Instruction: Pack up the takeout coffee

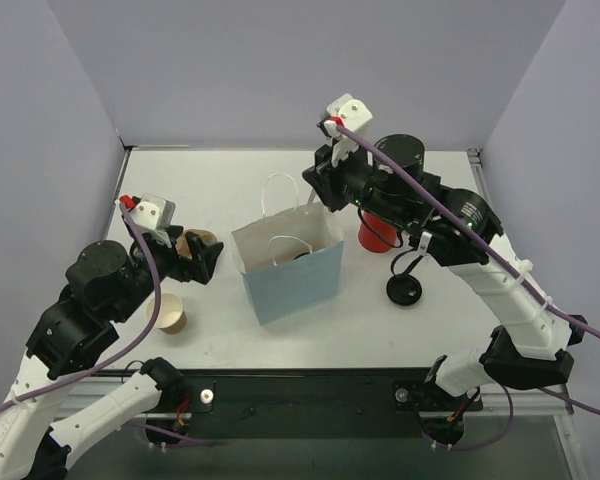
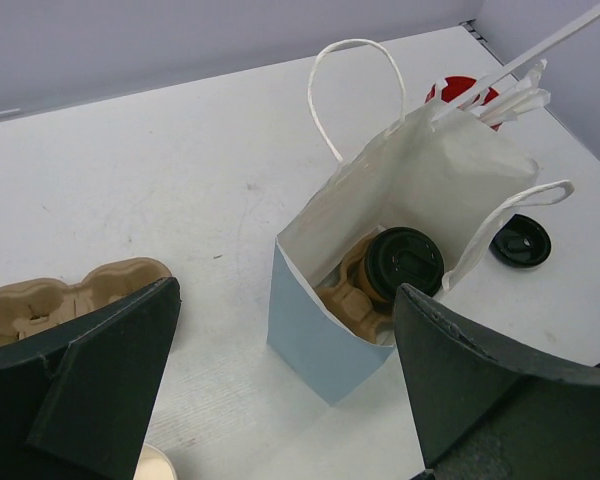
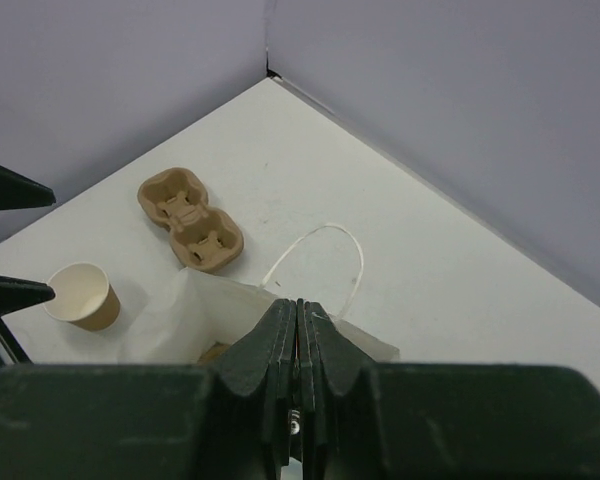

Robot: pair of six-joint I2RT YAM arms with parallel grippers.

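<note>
The takeout coffee (image 2: 405, 262), a tan cup with a black lid, stands inside the blue bag (image 1: 290, 268), seated in a tan pulp carrier (image 2: 352, 300). In the top view only a dark patch of it (image 1: 300, 256) shows in the bag's mouth. My left gripper (image 1: 205, 258) is open and empty, left of the bag and above the table; the bag (image 2: 325, 325) lies between its fingers (image 2: 490, 390) in the left wrist view. My right gripper (image 1: 318, 190) is shut at the bag's back rim (image 3: 200, 290), holding a white straw (image 3: 325, 240).
A second pulp carrier (image 1: 195, 243) lies by my left gripper. A lidless tan cup (image 1: 170, 313) stands near the front left. A loose black lid (image 1: 403, 290) lies right of the bag. A red cup of white straws (image 1: 375, 233) stands behind it, under my right arm.
</note>
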